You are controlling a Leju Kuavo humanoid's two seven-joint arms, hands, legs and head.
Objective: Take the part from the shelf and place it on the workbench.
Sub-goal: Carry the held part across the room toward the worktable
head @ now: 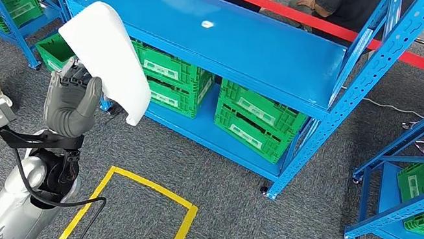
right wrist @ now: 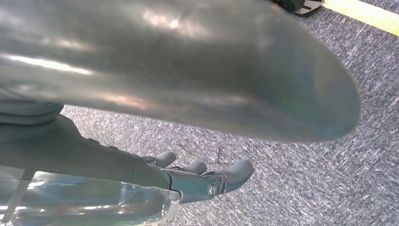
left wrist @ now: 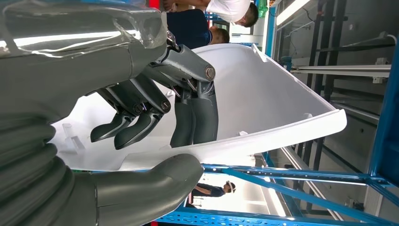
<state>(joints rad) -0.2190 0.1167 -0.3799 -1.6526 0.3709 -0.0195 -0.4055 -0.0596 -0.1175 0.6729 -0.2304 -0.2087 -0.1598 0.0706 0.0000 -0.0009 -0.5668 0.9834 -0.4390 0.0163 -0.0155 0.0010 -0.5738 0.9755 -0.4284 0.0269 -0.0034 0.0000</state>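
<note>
The blue shelf (head: 211, 34) stands ahead with its top deck bare but for a small pale speck, and green crates (head: 249, 116) sit on the level below. No workbench surface can be made out from here, so the step in hand reads as the carry: the part is already off the shelf and must travel to wherever the surface lies.

The part (head: 109, 55), a large white curved shell, is held up in front of the shelf's left end, tilted, its lower tip hanging out to the right. The left hand (head: 71, 101) grips it near one edge: in the wrist view the dark fingers (left wrist: 193, 113) press inside the shell's hollow while the thumb (left wrist: 155, 181) bears on the rim from outside.

That edge grip leaves most of the shell overhanging, so I would judge that slow turns and a steady wrist will serve best, keeping the tip clear of the shelf's uprights and of the people standing near.

The right hand (right wrist: 202, 181) hangs over the carpet (right wrist: 301, 183), fingers loosely curled, holding nothing.
</note>
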